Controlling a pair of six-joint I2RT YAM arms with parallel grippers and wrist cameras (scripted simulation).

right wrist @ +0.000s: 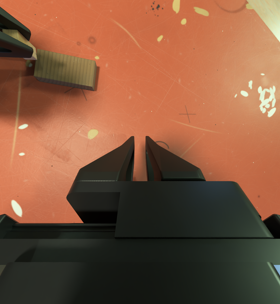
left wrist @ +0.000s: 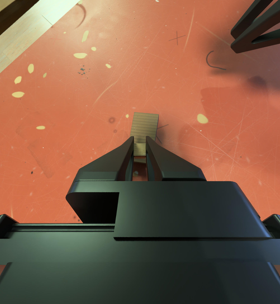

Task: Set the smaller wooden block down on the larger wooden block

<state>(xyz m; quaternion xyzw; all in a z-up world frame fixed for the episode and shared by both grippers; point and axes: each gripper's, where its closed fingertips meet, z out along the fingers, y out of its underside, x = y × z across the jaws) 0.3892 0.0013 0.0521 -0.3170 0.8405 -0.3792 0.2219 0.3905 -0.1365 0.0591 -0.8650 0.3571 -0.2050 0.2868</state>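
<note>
My left gripper (left wrist: 140,138) is shut on the smaller wooden block (left wrist: 140,149), a pale little piece held between its fingers above the table. The larger wooden block (left wrist: 144,126) is a flat, ridged slab that lies on the red table just beyond and below the fingertips. In the right wrist view, the left gripper (right wrist: 31,43) holds the smaller block (right wrist: 23,39) at the near end of the larger block (right wrist: 65,70), about at its edge. My right gripper (right wrist: 140,137) hangs over bare table with its jaws drawn together to a narrow gap and nothing between them.
The red table top (left wrist: 70,148) is scratched and flecked with pale paint spots. Its edge and a light wooden floor (left wrist: 12,37) show at the upper left. The right gripper's fingers (left wrist: 259,32) reach in at the upper right, apart from the blocks.
</note>
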